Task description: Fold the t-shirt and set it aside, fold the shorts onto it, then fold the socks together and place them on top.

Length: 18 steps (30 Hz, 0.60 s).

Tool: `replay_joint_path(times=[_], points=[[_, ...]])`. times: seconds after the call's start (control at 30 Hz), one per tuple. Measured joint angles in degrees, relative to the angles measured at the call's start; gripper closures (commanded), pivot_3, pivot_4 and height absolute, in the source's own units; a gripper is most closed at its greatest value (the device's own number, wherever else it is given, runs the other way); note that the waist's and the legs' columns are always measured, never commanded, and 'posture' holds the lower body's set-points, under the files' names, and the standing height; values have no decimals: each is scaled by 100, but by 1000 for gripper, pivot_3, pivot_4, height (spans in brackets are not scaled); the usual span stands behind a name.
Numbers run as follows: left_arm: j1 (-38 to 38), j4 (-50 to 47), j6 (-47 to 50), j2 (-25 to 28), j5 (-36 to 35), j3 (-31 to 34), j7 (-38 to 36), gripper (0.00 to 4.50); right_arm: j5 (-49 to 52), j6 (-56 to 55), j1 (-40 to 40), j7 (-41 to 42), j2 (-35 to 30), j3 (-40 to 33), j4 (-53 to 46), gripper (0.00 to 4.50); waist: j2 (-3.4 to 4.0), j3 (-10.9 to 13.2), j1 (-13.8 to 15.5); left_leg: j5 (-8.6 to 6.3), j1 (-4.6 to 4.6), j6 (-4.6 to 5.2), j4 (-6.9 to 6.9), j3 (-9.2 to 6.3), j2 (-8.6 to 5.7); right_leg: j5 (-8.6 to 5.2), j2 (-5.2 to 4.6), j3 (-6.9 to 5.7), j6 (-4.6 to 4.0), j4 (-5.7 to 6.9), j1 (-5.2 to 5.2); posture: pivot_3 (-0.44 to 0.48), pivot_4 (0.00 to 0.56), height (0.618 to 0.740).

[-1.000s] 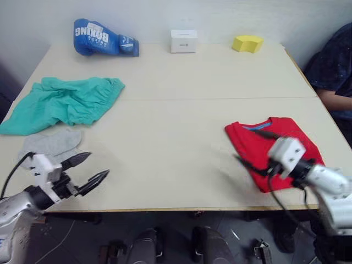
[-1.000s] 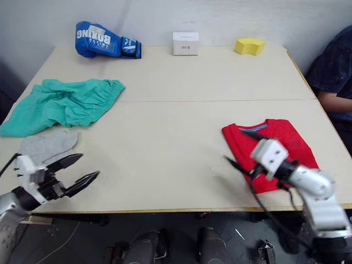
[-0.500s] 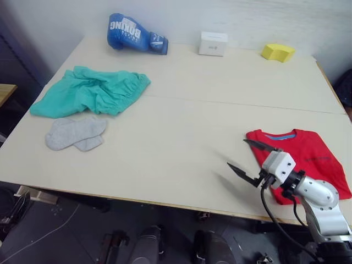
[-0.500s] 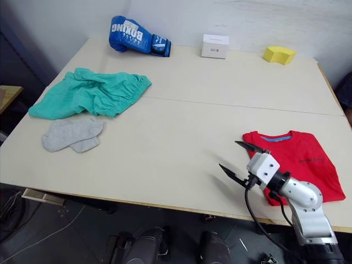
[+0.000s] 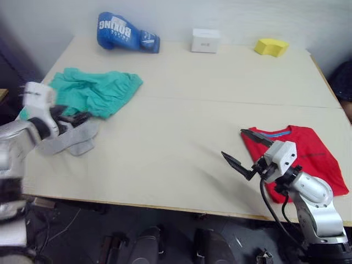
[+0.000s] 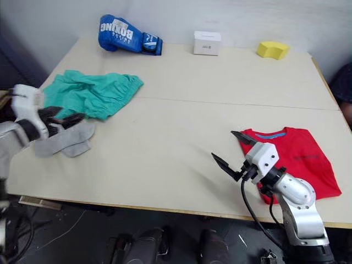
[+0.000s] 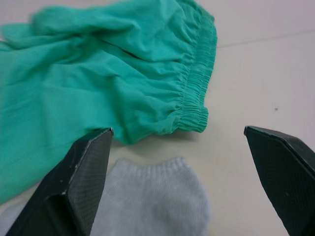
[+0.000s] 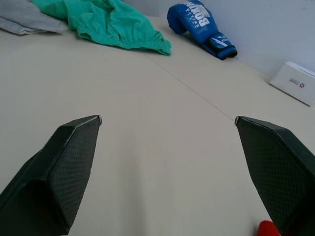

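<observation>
The red t-shirt [image 5: 301, 155] lies folded flat at the table's front right. My right gripper [image 5: 232, 144] hovers open and empty just left of the shirt's left edge. The teal-green shorts [image 5: 98, 91] lie crumpled at the far left, waistband toward the middle. The grey socks [image 5: 70, 140] rest just in front of the shorts. My left gripper [image 7: 178, 130] is wide open and empty above the socks [image 7: 152, 201], at the edge of the shorts' waistband [image 7: 194, 83].
Along the back edge of the beige table [image 5: 192, 82] stand a blue boxing glove [image 5: 124, 34], a small white box [image 5: 205, 40] and a yellow sponge [image 5: 270, 47]. A seam crosses the tabletop between shorts and shirt.
The camera has shifted. My left arm has come up from the front left edge to over the socks beside the shorts. The right gripper stays open by the shirt.
</observation>
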Motion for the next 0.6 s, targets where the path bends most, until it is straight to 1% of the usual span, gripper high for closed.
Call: replay_joint_path(times=[0.03,0.07,0.13,0.2,0.23,0.27,0.33,0.4,0.43,0.5,0.6], points=[[-401,536,-206,-167,245,-248,-66,0,-9,11,18,-19,7,-23,1,42,-5,1,2,2,-1,4,5,10,1,-1,2,5,2,3,-2,0,150,740],[-1004,1439,-589,-414,628,-576,-86,0,-16,27,13,-56,25,-25,-1,42,-17,5,14,1,-5,7,27,11,5,-3,11,6,7,7,-3,0,150,740],[-1800,2848,-1346,-744,1222,-938,-71,0,-19,44,23,-115,71,-18,-38,42,-38,11,-1,-6,-8,15,41,20,13,-3,13,14,8,9,-4,0,150,740],[-2295,3946,-1964,-1003,1634,-1101,-18,0,-36,88,113,-208,72,-41,-111,42,-40,11,-18,-16,-7,24,51,30,15,-2,8,24,11,13,-7,0,150,740],[-2395,4281,-2150,-1095,1760,-1110,7,0,-75,121,154,-248,74,-50,-168,42,-41,12,-34,-19,-7,27,53,37,15,-1,7,32,14,14,-11,0,150,740],[-2499,4631,-2327,-1208,1885,-1117,56,195,-94,144,248,-315,74,-69,-262,9,-43,12,-36,-20,-8,29,55,39,15,-1,5,36,15,19,-16,0,150,740],[-2576,4963,-2543,-1325,2072,-1157,106,600,-116,161,454,-400,74,-141,-439,0,-52,17,-33,-20,-12,29,57,43,15,-1,2,43,15,29,-25,0,150,740],[-2708,5136,-2674,-1383,2311,-1236,209,1182,-129,181,660,-485,74,-269,-646,0,-57,14,-14,-23,-9,27,61,46,16,-1,-1,50,15,26,-30,0,150,740],[-2736,5220,-2705,-1391,2390,-1241,284,1546,-130,187,726,-524,73,-323,-732,0,-59,12,-28,-34,-5,11,61,54,17,0,-6,63,17,30,-37,0,150,740],[-2746,5306,-2762,-1407,2462,-1194,364,2106,-137,214,808,-589,73,-393,-823,0,-60,12,-61,-38,-1,1,62,56,24,8,-33,69,22,37,-40,0,150,740],[-2743,5470,-3012,-1438,2513,-1020,461,3051,-170,257,1045,-738,85,-515,-942,0,-69,13,-88,-36,-1,11,63,53,37,17,-32,67,10,51,-48,0,150,740]])
